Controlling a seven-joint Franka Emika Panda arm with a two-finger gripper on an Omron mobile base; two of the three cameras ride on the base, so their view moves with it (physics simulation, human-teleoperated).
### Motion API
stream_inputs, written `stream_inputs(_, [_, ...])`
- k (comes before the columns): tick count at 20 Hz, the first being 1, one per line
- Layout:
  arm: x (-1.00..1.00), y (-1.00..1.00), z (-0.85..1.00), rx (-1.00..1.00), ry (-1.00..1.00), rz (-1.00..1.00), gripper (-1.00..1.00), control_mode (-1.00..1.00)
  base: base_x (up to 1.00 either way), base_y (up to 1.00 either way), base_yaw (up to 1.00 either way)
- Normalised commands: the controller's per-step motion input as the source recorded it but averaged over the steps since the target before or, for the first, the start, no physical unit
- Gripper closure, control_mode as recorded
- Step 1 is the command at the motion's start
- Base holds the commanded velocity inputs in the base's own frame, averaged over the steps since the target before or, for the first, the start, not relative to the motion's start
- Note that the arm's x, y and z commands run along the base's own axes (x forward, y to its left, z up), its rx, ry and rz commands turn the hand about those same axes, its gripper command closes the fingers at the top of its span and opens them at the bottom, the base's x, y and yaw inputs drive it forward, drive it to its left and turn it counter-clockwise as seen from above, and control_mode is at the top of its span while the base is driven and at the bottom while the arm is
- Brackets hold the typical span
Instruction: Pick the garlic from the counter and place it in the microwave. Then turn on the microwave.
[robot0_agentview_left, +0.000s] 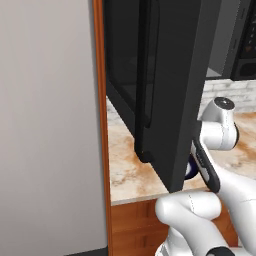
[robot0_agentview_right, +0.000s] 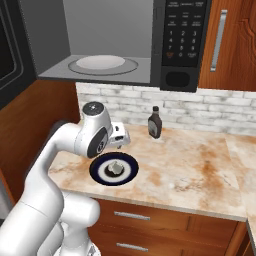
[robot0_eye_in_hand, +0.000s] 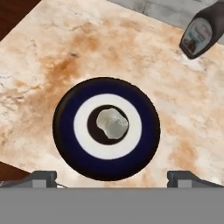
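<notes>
The garlic (robot0_eye_in_hand: 112, 124) (robot0_agentview_right: 116, 167), a small whitish bulb, lies in the middle of a dark blue and white plate (robot0_eye_in_hand: 65, 131) (robot0_agentview_right: 129, 172) on the beige marble counter (robot0_agentview_right: 190, 170). My gripper (robot0_eye_in_hand: 113, 178) hangs straight above it, open, with one fingertip on each side of the garlic and nothing between them. In the right base view the hand (robot0_agentview_right: 119, 137) sits just above the plate's back edge. The black microwave (robot0_agentview_right: 182, 45) hangs above the counter with its door (robot0_agentview_left: 165, 85) swung wide open to the left. A white plate sits on its turntable (robot0_agentview_right: 100, 62).
A dark sauce bottle (robot0_agentview_right: 155, 123) (robot0_eye_in_hand: 200, 33) stands by the brick wall behind and right of the plate. The open microwave door blocks much of the left base view, with the counter's front edge (robot0_agentview_left: 135, 192) below it. A tall wooden cabinet (robot0_agentview_right: 227, 40) flanks the microwave's right.
</notes>
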Motion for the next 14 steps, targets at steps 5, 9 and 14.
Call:
stream_inputs(5, [0.16, 0.00, -0.17, -0.01, 0.00, 0.17, -1.00, -1.00, 0.00, 0.00, 0.00])
stream_inputs(9, [0.12, 0.03, -0.16, 0.00, 0.00, 0.17, -1.00, -1.00, 0.00, 0.00, 0.00])
stream_inputs(14, [0.09, 0.05, -0.18, -0.02, 0.02, 0.15, -1.00, -1.00, 0.00, 0.00, 0.00])
